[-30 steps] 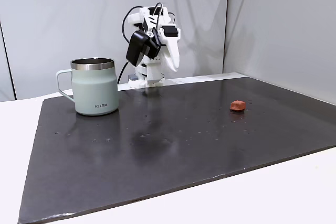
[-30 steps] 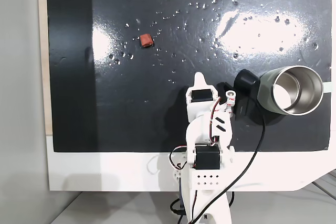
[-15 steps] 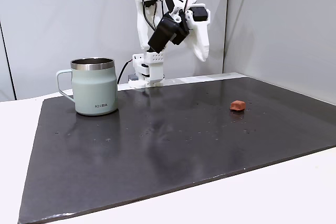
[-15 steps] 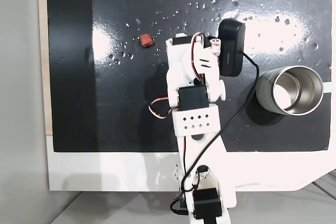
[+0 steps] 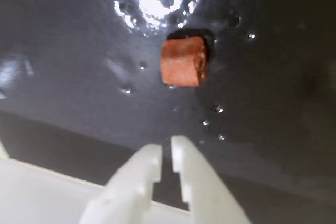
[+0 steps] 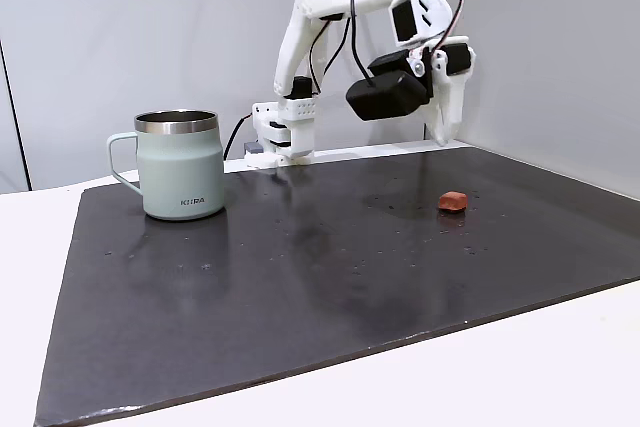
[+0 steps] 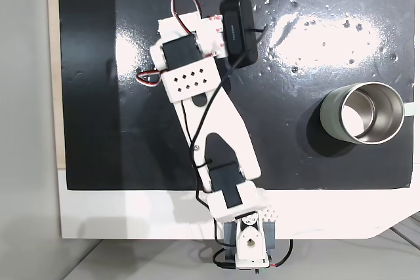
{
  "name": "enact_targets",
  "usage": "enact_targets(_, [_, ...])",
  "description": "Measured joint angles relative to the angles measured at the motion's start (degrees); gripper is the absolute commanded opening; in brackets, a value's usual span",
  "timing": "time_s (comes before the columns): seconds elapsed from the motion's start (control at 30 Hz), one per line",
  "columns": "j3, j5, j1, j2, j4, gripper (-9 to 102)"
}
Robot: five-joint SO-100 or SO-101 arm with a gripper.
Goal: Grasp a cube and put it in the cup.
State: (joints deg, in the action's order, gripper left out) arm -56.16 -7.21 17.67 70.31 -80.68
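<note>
The small terracotta cube lies on the wet black mat, just ahead of my gripper, whose white fingers stand almost together with nothing between them. In a fixed view the gripper hangs pointing down a little above and behind the cube, apart from it. The sage-green cup stands upright far to the left of that view. From above, the cup sits at the right with its inside bare, and my arm's wrist covers the cube.
The black mat is speckled with water drops and glare. White tabletop borders it at the front. A grey wall panel stands close behind the gripper. The arm's base sits at the mat's near edge in the top-down view.
The arm has unfolded from beside the cup and swung out across the mat until the gripper hangs over the cube. Cube and cup have stayed put.
</note>
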Motion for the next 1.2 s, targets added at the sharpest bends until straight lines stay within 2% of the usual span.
enact_targets(0.13, [8.26, 0.00, 2.20, -6.50, -3.78, 0])
enact_targets(0.5, [10.11, 0.09, 4.13, -11.69, -5.01, 0])
enact_targets(0.73, [10.11, -0.35, 4.39, -11.87, -5.10, 22])
enact_targets(1.2, [10.46, -1.49, 2.20, -15.64, -6.42, 24])
